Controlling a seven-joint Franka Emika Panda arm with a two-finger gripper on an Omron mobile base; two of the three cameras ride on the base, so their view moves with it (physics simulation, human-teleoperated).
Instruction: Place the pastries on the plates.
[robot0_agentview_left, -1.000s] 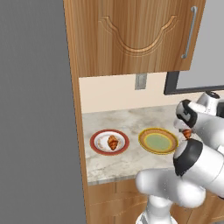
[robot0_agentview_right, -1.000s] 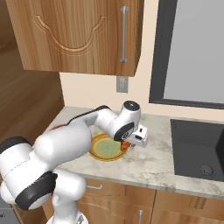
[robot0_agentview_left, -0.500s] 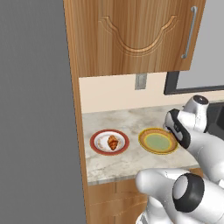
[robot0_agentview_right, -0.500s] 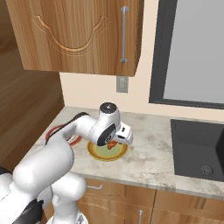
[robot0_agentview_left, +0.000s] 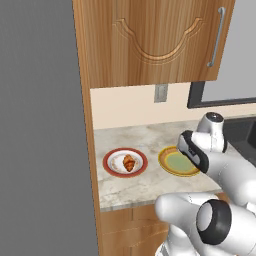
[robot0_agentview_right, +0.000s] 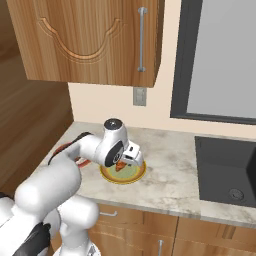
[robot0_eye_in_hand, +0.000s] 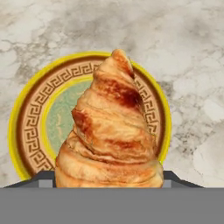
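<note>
Golden-brown ridged croissant sits clamped in the two-finger gripper, its broad end down between the dark fingertips and its narrow tip pointing away from the hand. In the hand view its long axis runs up the picture, across the gripper's line of sight, toward the far rim of the plate beneath. In the right base view only a small orange part of the croissant shows under the white hand.

The gripper hangs over the round yellow-rimmed plate with a brown patterned band and a green centre, which lies flat on the grey-veined marble counter. The croissant is above the plate, and whether it touches the surface cannot be told.

Just beside that plate, to its left in the left base view, lies the round red-rimmed plate with a white centre. A second small golden-brown croissant rests on it, its long axis running roughly front to back.
</note>
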